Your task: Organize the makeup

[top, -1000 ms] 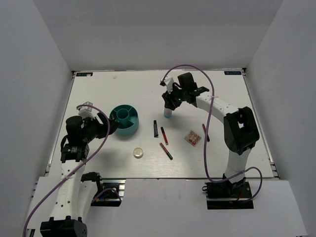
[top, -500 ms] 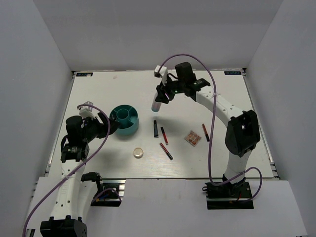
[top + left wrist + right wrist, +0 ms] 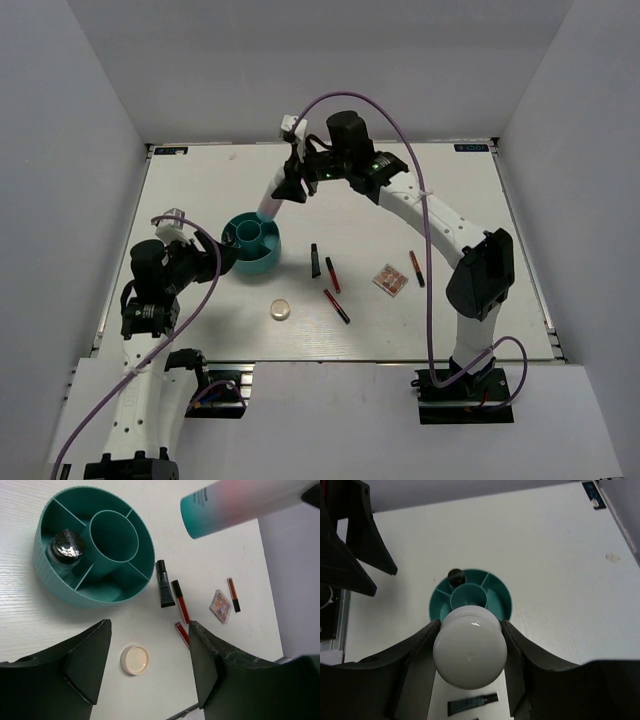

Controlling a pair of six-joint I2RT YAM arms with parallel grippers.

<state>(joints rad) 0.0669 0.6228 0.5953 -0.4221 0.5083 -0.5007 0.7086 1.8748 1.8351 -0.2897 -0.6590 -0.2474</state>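
Right gripper [image 3: 290, 189] was clamped on the bottle [image 3: 240, 505], held tilted in the air above the teal tub [image 3: 258, 266] (vial [image 3: 68, 546] sat in an outer slot). Left gripper [image 3: 149, 626] was spread wide, holding nothing. Black tube [image 3: 315, 260], compact [image 3: 281, 311] and palette [image 3: 390, 280] lay on the table [image 3: 200, 190].

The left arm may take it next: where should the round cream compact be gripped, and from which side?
Grip the compact across its rim, coming straight down from above. It lies flat, low and round, so only its edge offers hold. Nothing touches it, so any angle probably works.
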